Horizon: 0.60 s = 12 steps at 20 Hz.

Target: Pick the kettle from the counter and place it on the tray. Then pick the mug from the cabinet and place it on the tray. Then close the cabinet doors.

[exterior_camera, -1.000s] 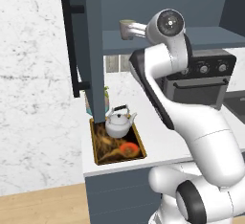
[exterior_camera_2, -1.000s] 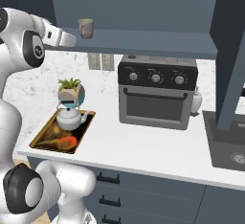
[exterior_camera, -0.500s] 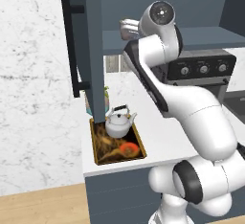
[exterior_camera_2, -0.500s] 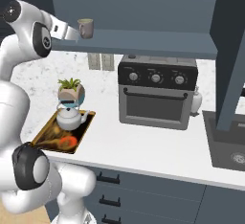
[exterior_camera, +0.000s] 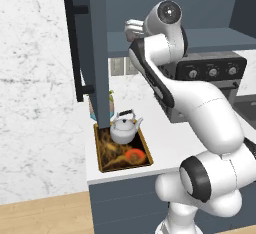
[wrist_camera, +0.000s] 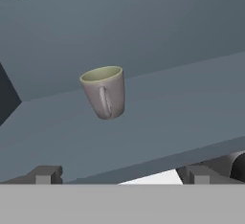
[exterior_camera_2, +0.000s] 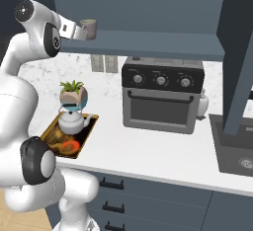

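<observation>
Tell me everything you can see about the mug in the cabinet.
The mug is a small pinkish-grey cylinder with a pale greenish inside and one side handle, which faces the hand camera. It looks ceramic. It stands upright on the cabinet shelf, apparently empty, nothing else touching it. The open gripper is just short of it, not yet around it.

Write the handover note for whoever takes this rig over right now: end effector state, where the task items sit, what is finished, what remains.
End effector: open, empty, raised at the cabinet shelf and facing the mug, not touching it.
Kettle: upright on the tray, at its back end.
Tray: on the counter by the plant pot.
Mug: upright on the shelf, handle toward the hand camera.
Cabinet doors: left door and right door both open.
Done: kettle on tray.
Left: grasp mug, set it on the tray, close both doors.
</observation>
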Tool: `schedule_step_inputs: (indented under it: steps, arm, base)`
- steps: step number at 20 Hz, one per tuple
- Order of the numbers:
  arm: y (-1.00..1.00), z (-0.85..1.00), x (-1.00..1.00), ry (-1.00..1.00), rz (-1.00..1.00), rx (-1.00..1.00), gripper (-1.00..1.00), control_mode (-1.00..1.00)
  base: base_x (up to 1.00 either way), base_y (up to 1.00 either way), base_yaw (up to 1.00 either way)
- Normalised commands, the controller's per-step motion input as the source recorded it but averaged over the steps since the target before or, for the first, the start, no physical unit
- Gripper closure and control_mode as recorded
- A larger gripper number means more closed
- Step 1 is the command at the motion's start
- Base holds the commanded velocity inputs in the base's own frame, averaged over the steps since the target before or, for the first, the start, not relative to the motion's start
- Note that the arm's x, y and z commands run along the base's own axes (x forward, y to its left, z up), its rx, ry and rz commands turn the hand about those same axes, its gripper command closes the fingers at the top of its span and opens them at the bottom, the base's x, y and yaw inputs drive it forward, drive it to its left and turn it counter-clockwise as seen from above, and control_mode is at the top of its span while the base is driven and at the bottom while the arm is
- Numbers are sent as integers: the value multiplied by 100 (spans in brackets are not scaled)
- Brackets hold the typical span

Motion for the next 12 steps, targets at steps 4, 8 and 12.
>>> schedule_step_inputs:
  steps: [4,8,12]
  arm:
    - [9,-3,37,0,2,0,-100,-100]
    - [0,-5,42,0,0,0,-100,-100]
    - [0,-9,38,0,0,-4,-100,-100]
  base:
    - [0,0,0]
    - [0,0,0]
    - [0,0,0]
